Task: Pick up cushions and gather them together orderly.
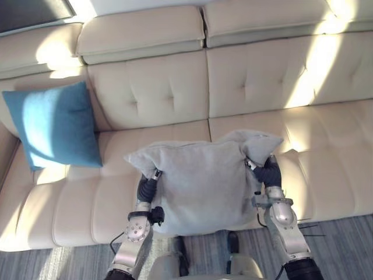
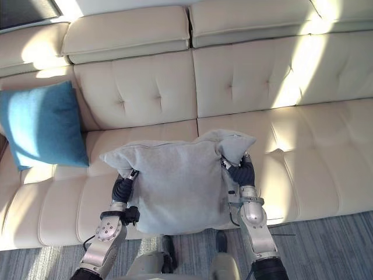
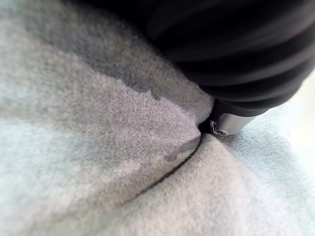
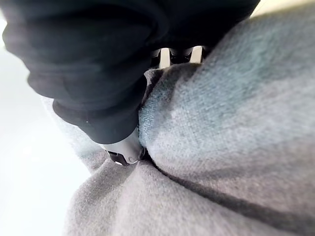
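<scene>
Both sides of a grey cushion [image 1: 201, 181] are pressed by the left hand [image 1: 148, 186] and right hand [image 1: 268, 172] at the cream sofa [image 1: 329, 169] seat's front edge; both clench it. Soft and light, it likely handles best by its side edges. A blue cushion [image 1: 55, 125] leans well apart.

A cream leather sofa [image 1: 169, 87] with button dents has sunny patches on its back. A grey streaky carpet [image 1: 344, 239] lies along its front edge. A dark flat panel [image 1: 29, 11] shows behind its left end.
</scene>
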